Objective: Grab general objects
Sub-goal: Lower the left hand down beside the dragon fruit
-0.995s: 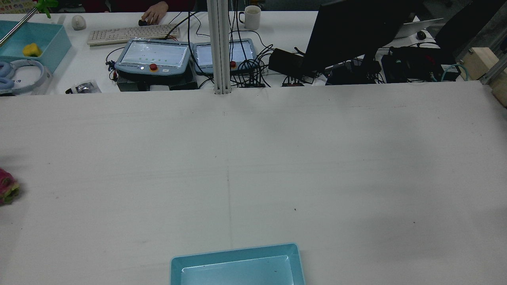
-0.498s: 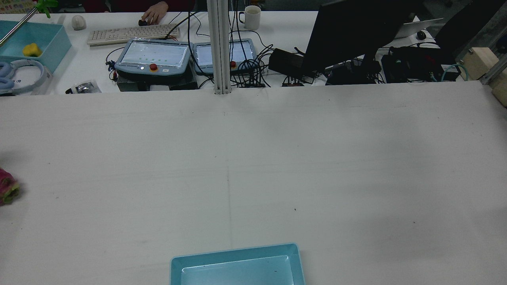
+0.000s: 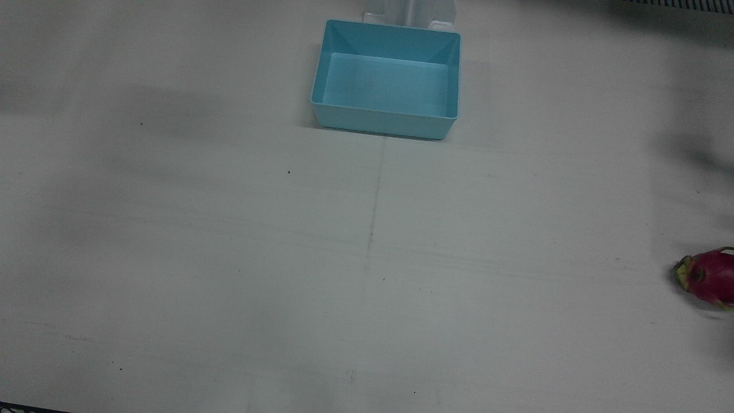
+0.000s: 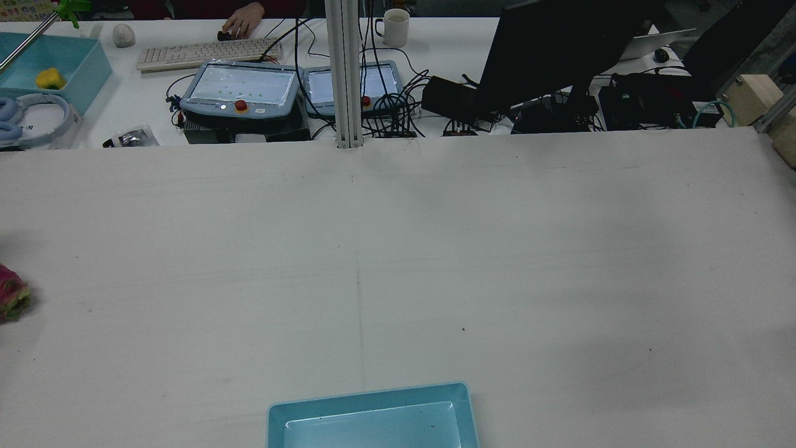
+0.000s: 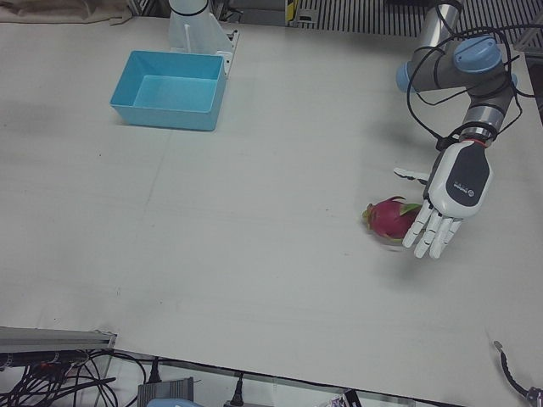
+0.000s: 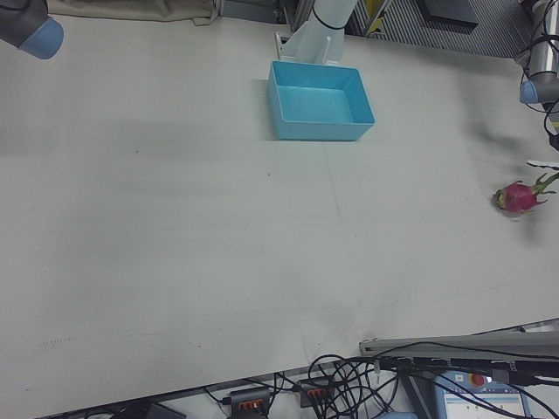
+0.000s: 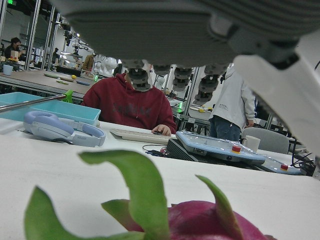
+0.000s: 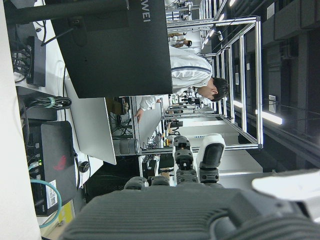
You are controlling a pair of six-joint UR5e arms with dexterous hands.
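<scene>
White-shelled and long-fingered, the left hand [image 5: 447, 203] hung at the end of its grey arm with the fingers [image 5: 435, 235] pointing nearly level out over the tabletop [image 5: 254, 229], spread a little apart and closed on nothing. The palm faced away from the left-front camera, so only the smooth back plate with a dark label showed. The fingertips stood just beside the dragon fruit [image 5: 392, 220], on its outer side; whether they touched its skin could not be told. A cable looped around the arm's blue-capped joints above the wrist.

The dragon fruit lay on its side on the matt pale tabletop, an oval magenta body with green-tipped scales, far out toward the robot's left edge and well apart from the blue bin [image 5: 170, 90]. In the left hand view the fruit [image 7: 200, 220] filled the bottom of the picture right under the hand, its curling green leaves up close.

The bin was a smooth light-blue plastic rectangle with sloping walls, set near the arms' pedestals.

The right hand [image 8: 200, 210] showed only in its own camera: dark ribbed palm and white-and-black fingers held apart, gripping nothing, up off the tabletop
</scene>
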